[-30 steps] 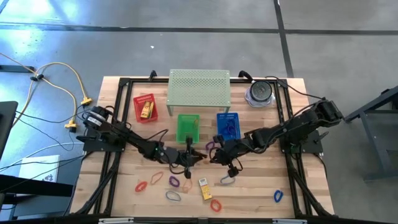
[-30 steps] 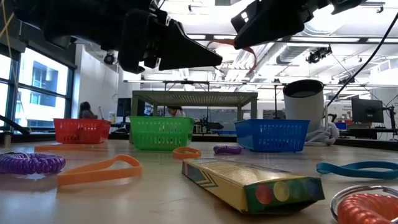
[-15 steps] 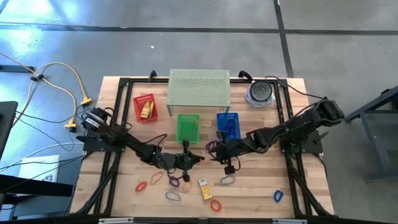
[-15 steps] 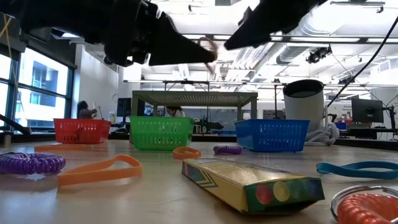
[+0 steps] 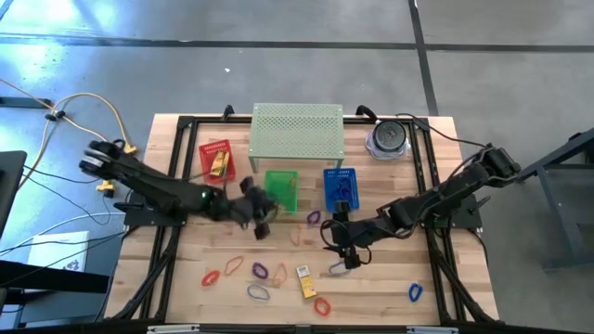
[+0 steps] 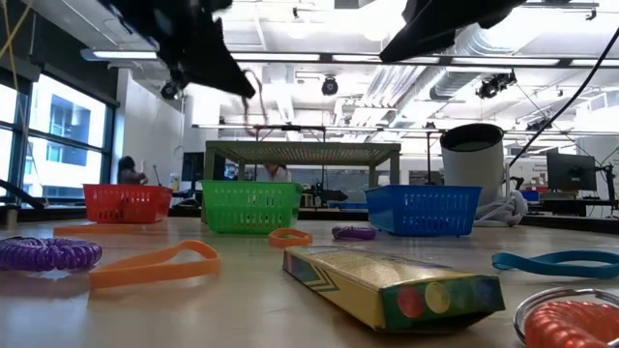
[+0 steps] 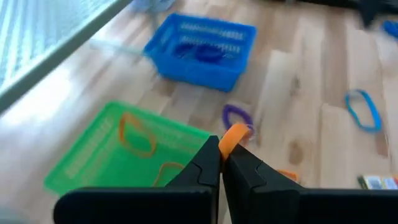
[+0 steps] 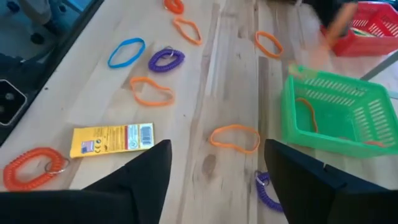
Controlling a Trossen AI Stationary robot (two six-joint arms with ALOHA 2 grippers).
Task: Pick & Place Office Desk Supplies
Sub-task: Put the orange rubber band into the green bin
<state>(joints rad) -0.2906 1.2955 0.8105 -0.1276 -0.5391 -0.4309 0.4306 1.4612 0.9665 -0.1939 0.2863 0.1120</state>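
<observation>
The left jaws are clenched on an orange band [image 7: 235, 134], pinching one strand so the rest hangs limp in the air just beside the green basket [image 5: 281, 190], which already has two orange bands lying in it. The right jaws are released, spread wide with nothing between them, hovering over the middle of the table [image 5: 464, 297] near a pale loop [image 5: 339, 268]. These supplies look feather-light. I'd judge the flat bands to be floppy and a bit grippy, lying so flush on the wood that the jaws would need to nip straight down across a single strand. The coiled ones, like the purple coil [image 8: 166, 59] and the red-orange coil [image 8: 34, 165], stand a little prouder and should be springy, so easier to catch. The yellow packet [image 5: 304, 281] on the table looks stiff and slick, so it is best taken across its narrow sides. By my count, roughly ten loops are loose on the table, among them a blue loop [image 5: 415, 292] off by itself. There are three packets, two of them inside the red basket [image 5: 206, 172]. The three baskets are red, green and a blue basket [image 5: 341, 186], which holds blue loops. One pale green shelf [image 5: 297, 133] stands behind them.
</observation>
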